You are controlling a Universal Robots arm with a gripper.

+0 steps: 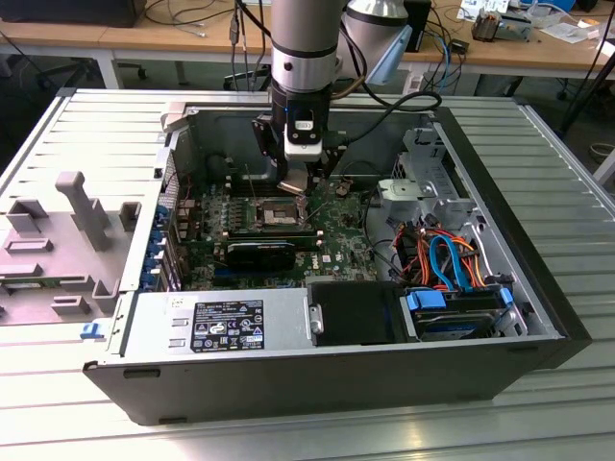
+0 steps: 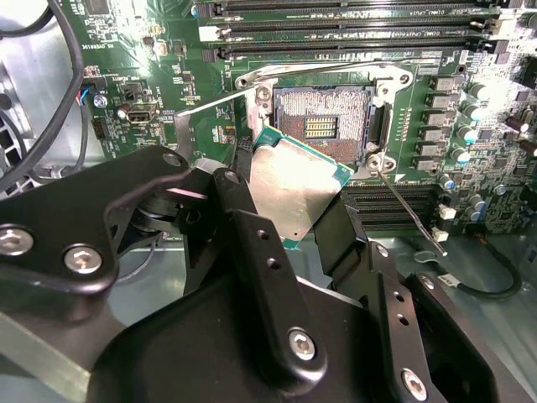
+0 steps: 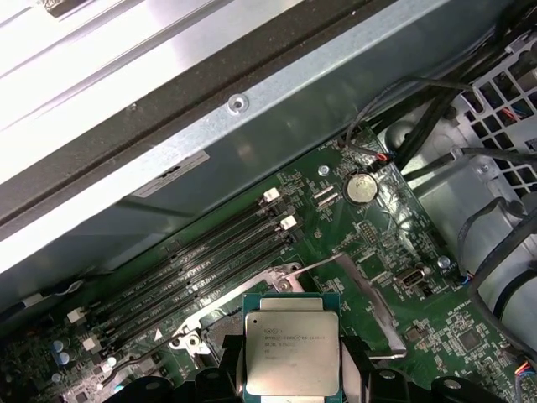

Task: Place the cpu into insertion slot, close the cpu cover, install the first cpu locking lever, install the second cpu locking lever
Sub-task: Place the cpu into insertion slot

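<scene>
My fingers (image 2: 340, 231) grip the cpu (image 2: 294, 185) by two opposite edges, close above the insertion slot (image 2: 323, 124)
Exterior view: my fingers (image 1: 300, 184) sit low inside the computer case (image 1: 384, 379), over the slot (image 1: 274, 213). Second wrist view: the cpu covers the slot's near corner, open socket just beyond. First wrist view: the cpu's (image 3: 291, 353) silver top, memory slots (image 3: 210, 252) beyond

The cpu (image 3: 291, 353) has a dull, brushed silver-grey metal top with a green edge. The gripper (image 2: 287, 189) pinching it is matt black, dotted with shiny steel screws. The insertion slot (image 2: 323, 126) has a bright bare-metal rim around a dark, grainy centre, set in a glossy green circuit board (image 2: 252, 50). The computer case (image 1: 288, 389) is matt grey sheet metal and sits on a ribbed, satin-finished metal table (image 1: 557, 163).
</scene>
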